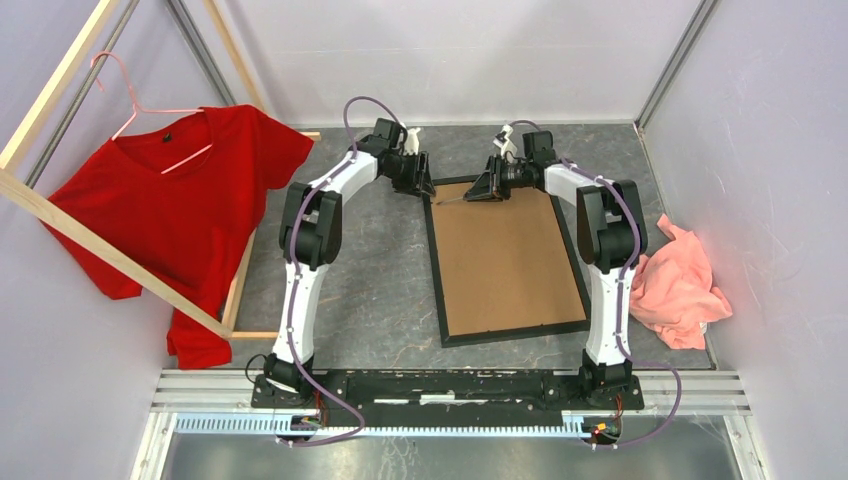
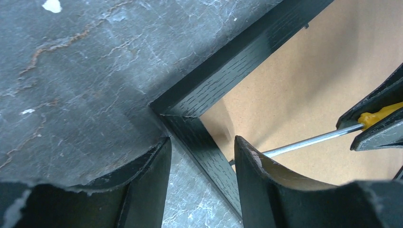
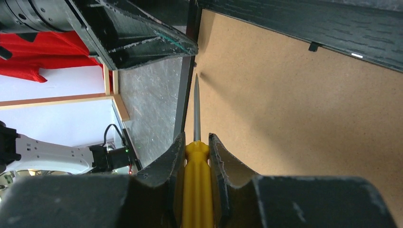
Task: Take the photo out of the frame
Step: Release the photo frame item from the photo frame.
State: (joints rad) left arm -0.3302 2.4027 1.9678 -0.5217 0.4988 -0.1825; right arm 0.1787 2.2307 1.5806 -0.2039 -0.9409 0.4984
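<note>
One black frame (image 1: 510, 331) lies face down on the table (image 1: 380, 290), holding one brown backing board (image 1: 505, 260). Two grippers sit at its far edge: left gripper (image 2: 202, 142) jaws apart astride the corner rail, right gripper (image 3: 196, 142) clamped on one yellow screwdriver (image 3: 196, 166)

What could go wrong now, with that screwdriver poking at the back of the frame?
The screwdriver in the right gripper points at the inner edge of the frame; its tip might slip and gouge the backing board. The left gripper straddles the frame corner open, not clamping, so prying could slide the frame.
</note>
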